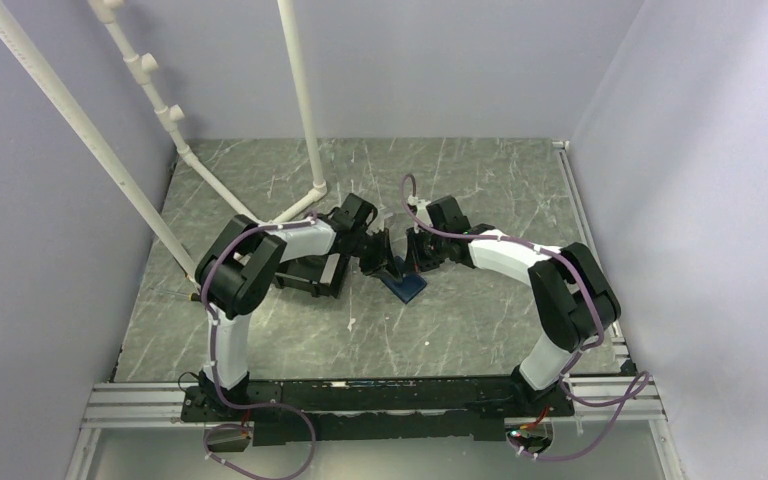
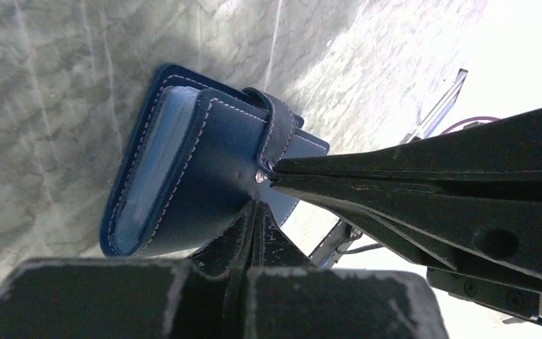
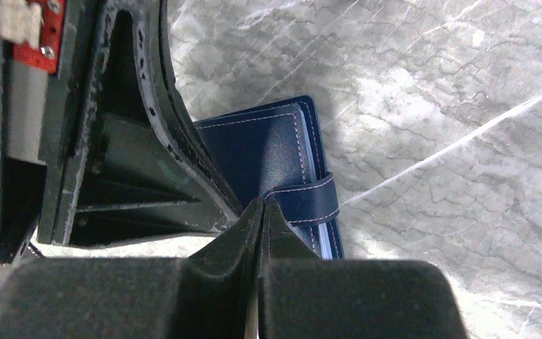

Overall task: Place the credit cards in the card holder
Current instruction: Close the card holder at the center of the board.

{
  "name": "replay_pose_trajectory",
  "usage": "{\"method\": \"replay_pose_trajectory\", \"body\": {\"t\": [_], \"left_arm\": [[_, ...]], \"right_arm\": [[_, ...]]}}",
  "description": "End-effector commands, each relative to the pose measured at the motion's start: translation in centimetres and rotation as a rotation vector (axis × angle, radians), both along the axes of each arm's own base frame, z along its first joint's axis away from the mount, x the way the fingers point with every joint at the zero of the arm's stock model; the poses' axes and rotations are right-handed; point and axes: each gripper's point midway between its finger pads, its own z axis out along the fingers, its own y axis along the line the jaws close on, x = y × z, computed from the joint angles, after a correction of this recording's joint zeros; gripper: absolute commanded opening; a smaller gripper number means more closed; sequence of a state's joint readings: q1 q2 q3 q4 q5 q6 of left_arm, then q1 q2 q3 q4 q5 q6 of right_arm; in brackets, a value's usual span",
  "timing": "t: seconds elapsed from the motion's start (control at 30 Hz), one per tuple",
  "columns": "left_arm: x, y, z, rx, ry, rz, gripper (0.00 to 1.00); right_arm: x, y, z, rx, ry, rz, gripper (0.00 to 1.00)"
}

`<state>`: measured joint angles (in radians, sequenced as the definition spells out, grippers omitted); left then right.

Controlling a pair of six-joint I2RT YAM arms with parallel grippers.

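Note:
The card holder (image 1: 406, 286) is a navy wallet lying folded on the marble table, its snap tab (image 2: 279, 127) wrapped over the top flap. A light blue inner edge (image 2: 157, 155) shows along its side. No credit cards are in view. My left gripper (image 2: 255, 206) is shut, with its tip touching the card holder's (image 2: 205, 162) cover just below the tab. From the other side my right gripper (image 3: 262, 204) is also shut, and its tip pinches the end of the card holder's tab (image 3: 312, 198). Both tips meet close together over the wallet, and the right one holds the tab's end.
A black bin (image 1: 316, 273) sits just left of the wallet, under the left arm's wrist. White pipes (image 1: 305, 110) rise at the back left. Walls close the table on the left, back and right.

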<state>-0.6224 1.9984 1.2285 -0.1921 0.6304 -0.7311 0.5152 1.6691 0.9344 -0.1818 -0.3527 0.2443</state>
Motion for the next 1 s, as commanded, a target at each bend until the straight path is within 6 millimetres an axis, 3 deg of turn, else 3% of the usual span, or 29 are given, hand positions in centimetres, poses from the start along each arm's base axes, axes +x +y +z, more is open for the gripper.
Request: {"method": "replay_pose_trajectory", "body": {"t": [0.0, 0.3, 0.97], "left_arm": [[1.6, 1.4, -2.3, 0.095, -0.035, 0.072, 0.00], [1.7, 2.7, -3.7, 0.137, -0.022, 0.101, 0.00], [1.8, 2.9, -3.8, 0.146, -0.022, 0.101, 0.00]], "right_arm": [[-3.4, -1.1, -2.3, -0.036, 0.126, 0.025, 0.00], [-4.0, -1.0, -1.8, -0.004, 0.131, 0.069, 0.00], [-3.5, -0.7, -1.3, 0.051, 0.136, 0.068, 0.00]]}}
